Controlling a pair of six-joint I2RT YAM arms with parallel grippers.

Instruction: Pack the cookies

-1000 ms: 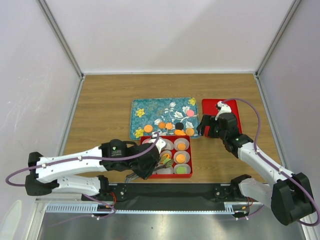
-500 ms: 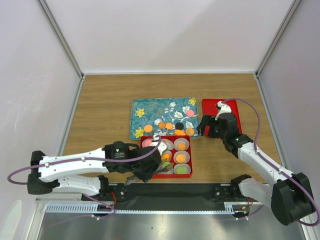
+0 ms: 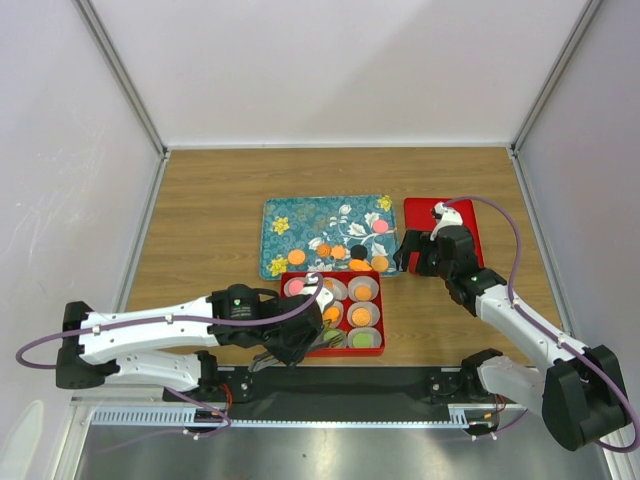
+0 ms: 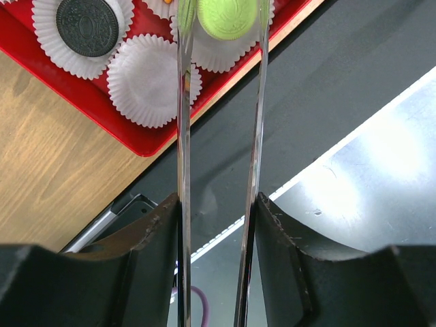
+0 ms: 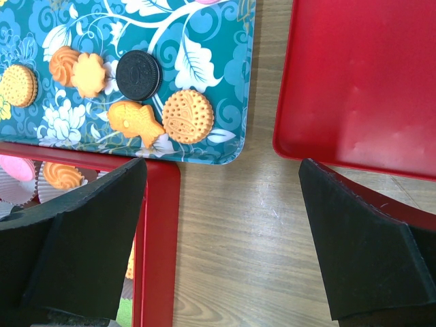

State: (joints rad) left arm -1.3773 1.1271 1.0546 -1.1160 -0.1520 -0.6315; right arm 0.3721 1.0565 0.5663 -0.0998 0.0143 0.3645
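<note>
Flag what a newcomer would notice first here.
The teal floral tray mid-table, strewn with mostly orange cookies, and the red box of white paper cups on its near side. Next, the green cookie between the long metal blades of the left gripper, over a cup at the box's near edge; gripped or released, I cannot tell. The right gripper hangs open above the gap between the teal tray and a flat red tray.

The wooden counter (image 3: 200,220) carried three things. A teal flowered tray (image 3: 275,215) lay near its middle, with a red box (image 3: 381,310) against the tray's near edge. A flat red tray (image 3: 420,212) lay just to the right, bare wood between them.
</note>
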